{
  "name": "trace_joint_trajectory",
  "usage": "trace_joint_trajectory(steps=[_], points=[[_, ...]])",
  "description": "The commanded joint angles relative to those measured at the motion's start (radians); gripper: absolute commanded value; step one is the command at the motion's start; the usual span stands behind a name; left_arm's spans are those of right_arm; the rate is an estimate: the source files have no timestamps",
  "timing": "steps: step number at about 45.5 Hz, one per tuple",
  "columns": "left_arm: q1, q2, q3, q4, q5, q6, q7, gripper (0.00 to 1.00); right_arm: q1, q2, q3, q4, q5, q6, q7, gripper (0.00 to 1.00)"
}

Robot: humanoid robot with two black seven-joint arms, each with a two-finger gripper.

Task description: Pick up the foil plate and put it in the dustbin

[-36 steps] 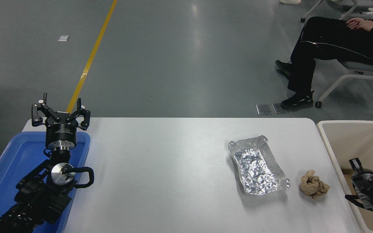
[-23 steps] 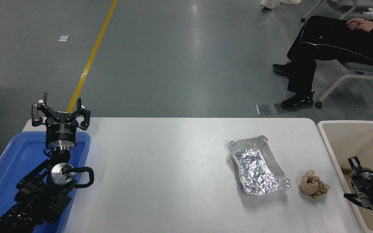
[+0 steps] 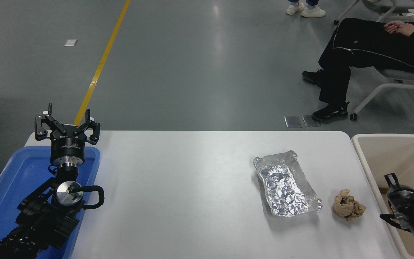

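Foil plate (image 3: 286, 184) flat on white tabletop (image 3: 178, 187), right half, long axis running diagonally from far-left to near-right, open side up, crinkled rim all round. Crumpled brown paper wad (image 3: 348, 205) just beside its near-right corner, not touching. Dustbin (image 3: 363, 158) off tabletop's right edge, cream, deep walls. Right hand (image 3: 394, 180) low at pic's right edge, over/inside dustbin near its left wall, well apart from foil plate; mostly cut off by frame, fingers hidden, so can't tell if clenched or released. Left hand (image 3: 67, 122) parked at lower left above far end of blue tray (image 3: 5, 187), fingers spread wide, gripping nothing. Seated person (image 3: 368, 54) in dark clothes on chair beyond tabletop, top right; white shoes (image 3: 306, 10) at top edge
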Motion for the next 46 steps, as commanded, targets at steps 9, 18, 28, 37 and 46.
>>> trace_joint_trajectory(steps=[9, 18, 28, 37, 46], points=[[0.0, 0.0, 0.0, 0.0, 0.0, -0.001, 0.0, 0.99, 0.001, -0.033, -0.009, -0.001, 0.002, 0.008, 0.0, 0.0], [0.0, 0.0, 0.0, 0.0, -0.002, -0.001, 0.0, 0.99, 0.004, -0.067, -0.01, 0.006, -0.014, 0.017, 0.011, 0.19], [0.0, 0.0, 0.0, 0.0, -0.002, -0.001, 0.0, 0.99, 0.056, -0.099, -0.012, 0.028, -0.015, 0.017, 0.016, 0.95], [0.0, 0.0, 0.0, 0.0, -0.002, -0.001, 0.0, 0.99, 0.133, -0.105, -0.13, 0.031, -0.015, 0.026, 0.017, 1.0], [0.0, 0.0, 0.0, 0.0, -0.002, -0.001, 0.0, 0.99, 0.269, -0.188, -0.269, 0.244, -0.015, 0.026, 0.016, 1.0]])
